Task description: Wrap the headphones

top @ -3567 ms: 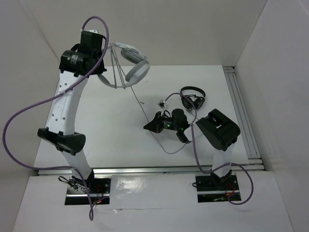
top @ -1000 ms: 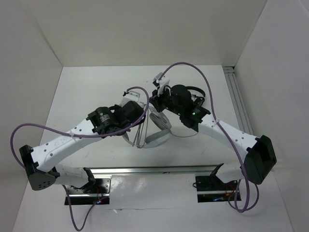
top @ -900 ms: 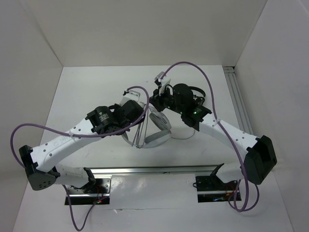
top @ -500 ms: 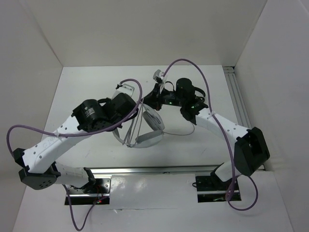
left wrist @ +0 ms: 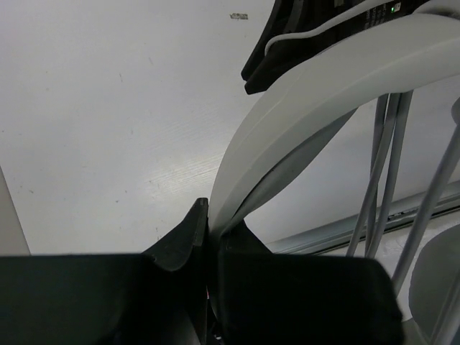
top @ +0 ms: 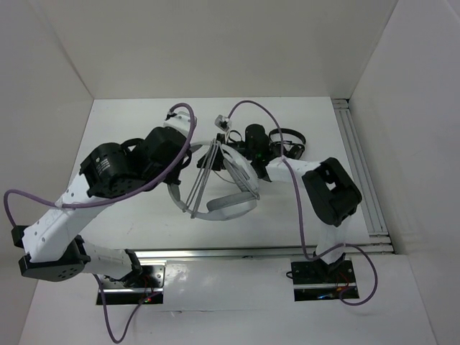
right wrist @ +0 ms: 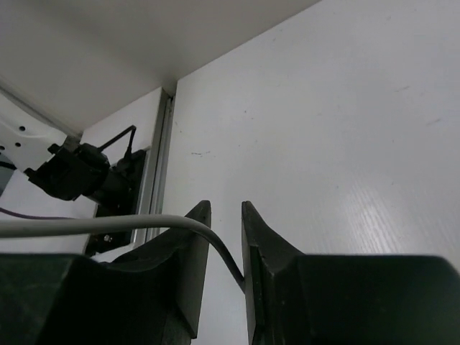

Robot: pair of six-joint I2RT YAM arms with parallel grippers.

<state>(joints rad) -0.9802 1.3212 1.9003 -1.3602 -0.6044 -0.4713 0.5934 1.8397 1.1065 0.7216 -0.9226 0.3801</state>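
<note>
Winding step, partly done. Left gripper [left wrist: 214, 223] has its jaws closed tight on the headband [left wrist: 323, 93], holding the headphones [top: 244, 176] above the middle of the table [top: 129, 122], between the arms. Right gripper [right wrist: 225, 213] has its jaws part open, with the cable [right wrist: 108, 225] running loosely between them. Several strands [top: 201, 180] already cross the band's arc. The next move probably calls for carrying the cable around the band for another turn under light tension, keeping clear of the black headphones [top: 287, 138] just beside the right gripper.
</note>
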